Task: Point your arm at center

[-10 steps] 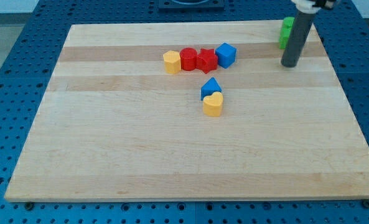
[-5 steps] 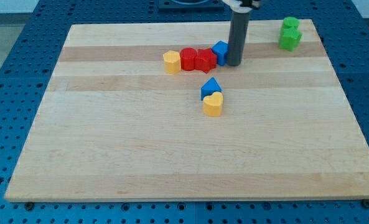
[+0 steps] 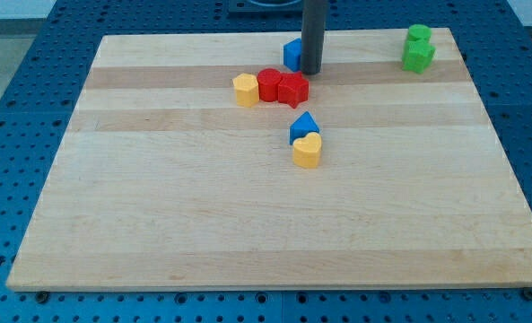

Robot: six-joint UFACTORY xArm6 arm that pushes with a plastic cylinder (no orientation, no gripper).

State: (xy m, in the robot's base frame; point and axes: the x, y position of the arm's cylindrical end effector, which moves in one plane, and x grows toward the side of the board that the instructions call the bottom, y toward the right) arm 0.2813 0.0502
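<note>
My tip (image 3: 311,71) rests on the wooden board (image 3: 203,224) near the view's top middle, touching the right side of a blue cube (image 3: 292,54), which the rod partly hides. Just below stand a yellow block (image 3: 245,90), a red cylinder (image 3: 268,84) and a red star block (image 3: 293,89) in a row. Lower, near the board's middle, a blue triangular block (image 3: 304,125) sits against a yellow heart block (image 3: 308,151).
Two green blocks (image 3: 418,49) stand together at the view's top right corner of the board. The board lies on a blue perforated table (image 3: 14,108).
My tip has swept from the view's right to the top middle. It has pushed the blue cube away from the red star block, up and to the left.
</note>
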